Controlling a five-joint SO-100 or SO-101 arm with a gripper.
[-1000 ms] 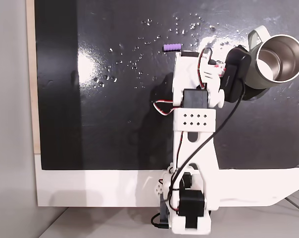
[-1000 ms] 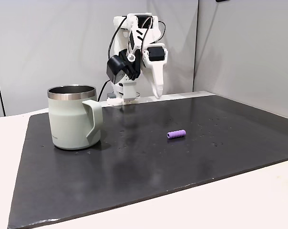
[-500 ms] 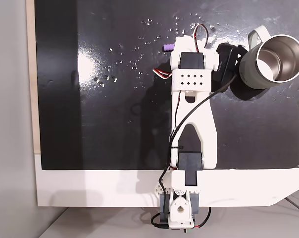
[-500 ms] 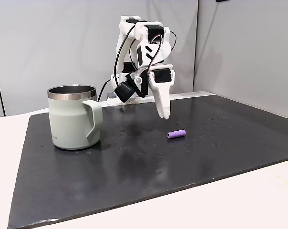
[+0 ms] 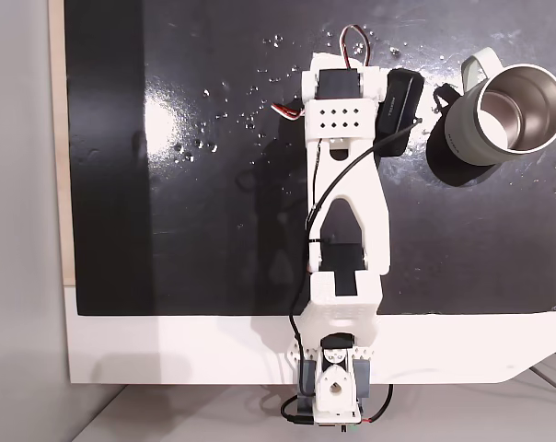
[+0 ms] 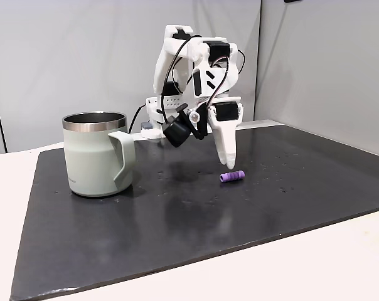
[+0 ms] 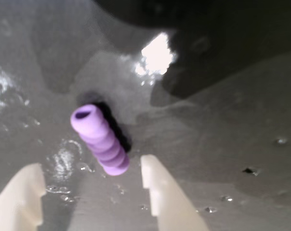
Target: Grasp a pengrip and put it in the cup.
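The light-purple ribbed pengrip (image 6: 232, 177) lies on its side on the black mat, right of centre in a fixed view. My gripper (image 6: 229, 163) points down just above and behind it, white fingers close to the mat. In the wrist view the pengrip (image 7: 99, 140) lies lengthwise, its near end reaching into the gap of my open gripper (image 7: 91, 188); neither fingertip (image 7: 157, 185) touches it. The pale grey-green cup (image 6: 96, 154) stands upright at the left, handle toward the right. From above, the cup (image 5: 504, 112) sits right of my arm (image 5: 344, 138), which covers the pengrip.
The black mat (image 5: 195, 212) covers most of a white board (image 5: 167, 350), where my arm's base is mounted at the near edge. Small specks and droplets (image 5: 260, 92) dot the mat's far part. Grey walls stand behind the table in the side fixed view.
My arm has stretched out across the mat and the gripper has come down from high near the base to just over the pengrip. The pengrip and cup have stayed put.
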